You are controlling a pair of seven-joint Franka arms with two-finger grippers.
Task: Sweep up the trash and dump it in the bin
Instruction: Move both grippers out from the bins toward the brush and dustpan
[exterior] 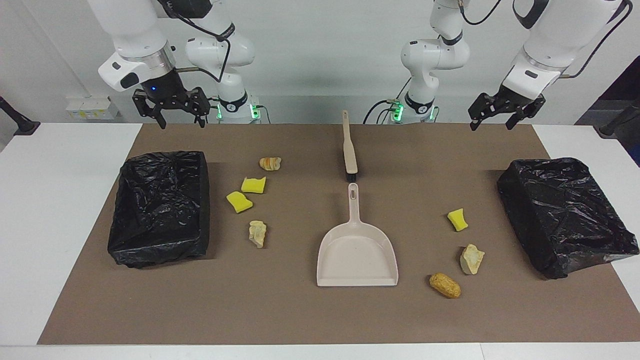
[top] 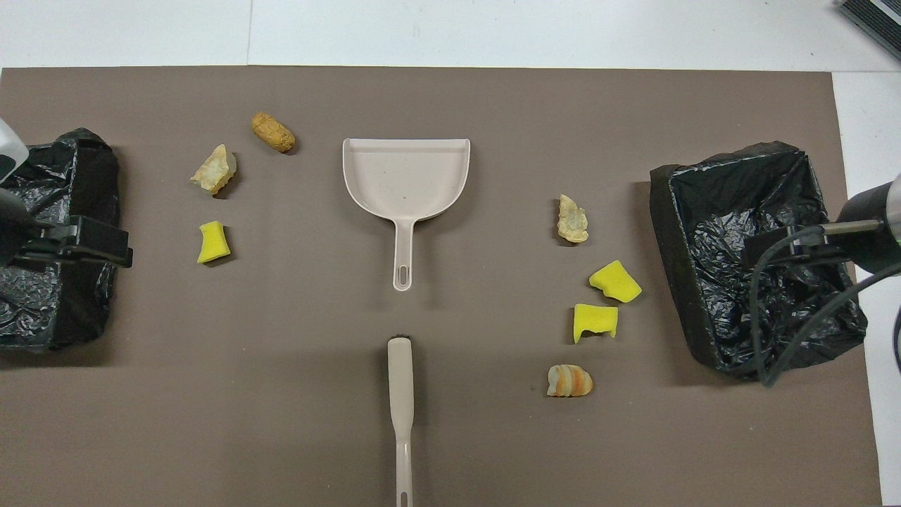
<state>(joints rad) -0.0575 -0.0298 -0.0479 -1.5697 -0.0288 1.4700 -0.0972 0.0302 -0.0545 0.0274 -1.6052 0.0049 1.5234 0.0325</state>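
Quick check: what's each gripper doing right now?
Left gripper: open, holding nothing, raised near its bin.
Right gripper: open, holding nothing, raised near its bin.

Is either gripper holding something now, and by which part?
Nothing is held. The left gripper and the right gripper both hang open and empty above the table; the brush and dustpan lie untouched.

Three yellow sponge chunks (top: 213, 242), two pale crumbly lumps (top: 214, 170), two orange-brown bread lumps (top: 273, 132), two black-lined bins (exterior: 161, 207), one dustpan (exterior: 357, 255), one brush (exterior: 349, 147).
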